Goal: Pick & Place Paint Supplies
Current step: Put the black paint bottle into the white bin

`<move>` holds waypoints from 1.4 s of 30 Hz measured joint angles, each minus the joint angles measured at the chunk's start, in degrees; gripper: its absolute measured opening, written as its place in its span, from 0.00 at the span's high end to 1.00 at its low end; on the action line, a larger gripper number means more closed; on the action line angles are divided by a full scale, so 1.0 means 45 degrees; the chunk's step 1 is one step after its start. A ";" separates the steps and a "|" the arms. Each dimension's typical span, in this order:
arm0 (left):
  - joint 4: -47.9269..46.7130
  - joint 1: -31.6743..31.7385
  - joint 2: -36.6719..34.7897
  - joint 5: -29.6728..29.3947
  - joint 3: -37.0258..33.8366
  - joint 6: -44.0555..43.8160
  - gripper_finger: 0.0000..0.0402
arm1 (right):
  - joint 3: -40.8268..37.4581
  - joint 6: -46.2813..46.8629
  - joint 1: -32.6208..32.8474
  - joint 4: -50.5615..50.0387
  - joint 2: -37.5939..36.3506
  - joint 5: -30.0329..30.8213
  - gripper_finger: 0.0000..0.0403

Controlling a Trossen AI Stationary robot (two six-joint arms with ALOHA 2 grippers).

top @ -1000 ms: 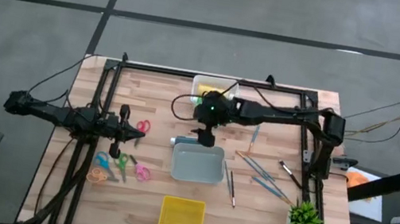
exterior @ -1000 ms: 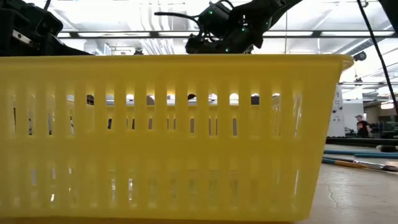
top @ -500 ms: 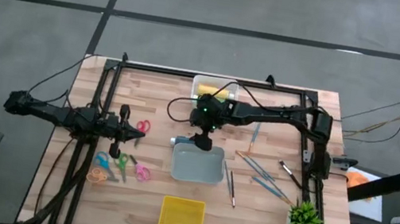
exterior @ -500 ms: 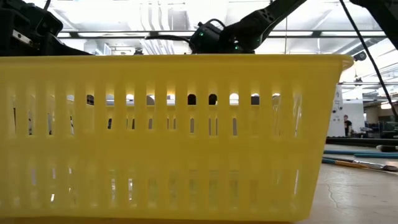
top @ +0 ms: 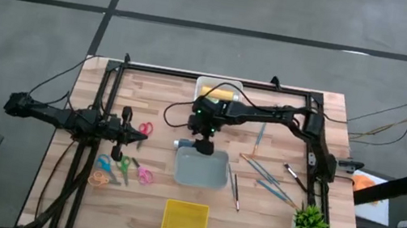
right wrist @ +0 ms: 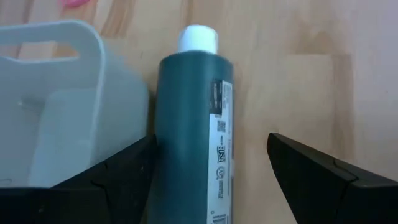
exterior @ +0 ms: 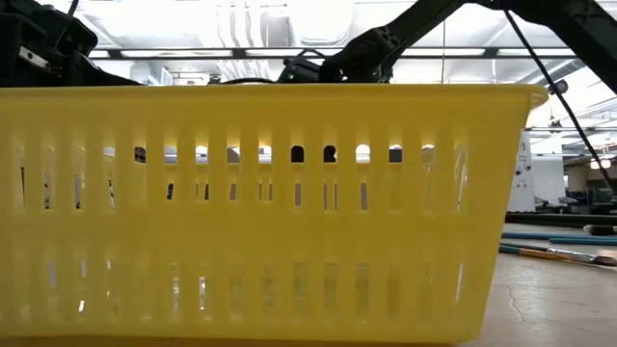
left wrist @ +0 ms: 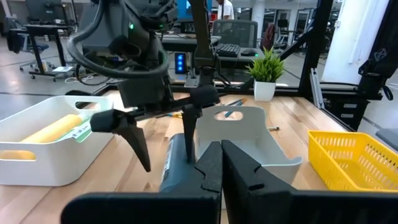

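A dark blue-green squeeze tube [right wrist: 193,137] with a white cap [right wrist: 199,38] lies on its side on the table, next to the grey bin's [top: 200,171] far-left corner. My right gripper [right wrist: 211,162] is open, pointing down over it, one finger on each side of its body; it also shows in the high view [top: 202,134] and the left wrist view [left wrist: 163,134]. A yellow tube [left wrist: 53,127] lies in the white bin [top: 206,84]. Several thin brushes [top: 264,171] lie right of the grey bin. My left gripper [left wrist: 221,158] is shut, waiting at the table's left [top: 129,130]. My right gripper stands open astride the middle of the tube's body [right wrist: 186,168], from above and across its length. The finger on the grey bin's side [right wrist: 124,168] is right at the tube's side; I cannot tell whether it touches. The tube lies flat on the table.
Scissors [top: 123,168] lie near my left gripper. A yellow slatted basket [top: 185,218] stands at the near edge and fills the low view [exterior: 270,212]. A green spiky plant [top: 309,221] stands near the right corner. Black frame rails run along the table's left and right sides.
My right gripper has moved down and slightly toward the table's near edge, coming over the tube by the grey bin. It has stayed open. The tube has not moved.
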 joint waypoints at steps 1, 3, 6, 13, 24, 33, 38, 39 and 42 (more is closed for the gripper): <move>0.0000 0.0000 -0.0005 0.0000 0.0000 0.0005 1.00 | 0.0128 -0.0041 0.0002 -0.0110 0.0065 0.0007 0.25; -0.0002 0.0000 0.0005 0.0000 0.0000 0.0005 1.00 | 0.0312 -0.0071 0.0003 -0.0347 0.0196 0.0015 0.25; 0.0000 0.0000 -0.0005 0.0000 -0.0001 0.0000 1.00 | 0.0332 -0.0078 -0.0014 -0.0479 0.0205 0.0258 0.25; -0.0001 0.0000 -0.0005 0.0000 -0.0003 0.0005 1.00 | 0.0327 -0.0061 -0.0024 -0.0547 0.0122 0.2410 0.25; -0.0005 0.0000 -0.0005 0.0000 0.0000 0.0003 1.00 | 0.0322 -0.0023 -0.0024 -0.0478 0.0113 0.2965 0.25; -0.0003 -0.0001 -0.0005 0.0000 -0.0003 0.0000 1.00 | 0.0317 -0.0059 -0.0022 -0.0448 0.0096 0.3269 0.25; 0.0000 0.0000 -0.0005 0.0000 0.0000 0.0004 1.00 | 0.0312 -0.0061 -0.0024 -0.0426 0.0093 0.3292 0.25; -0.0003 -0.0003 -0.0005 0.0000 0.0000 0.0005 1.00 | 0.0312 -0.0057 -0.0024 -0.0426 0.0093 0.3305 0.25; -0.0001 0.0000 -0.0005 0.0000 0.0000 0.0004 1.00 | 0.0312 -0.0058 -0.0024 -0.0421 0.0093 0.3322 0.26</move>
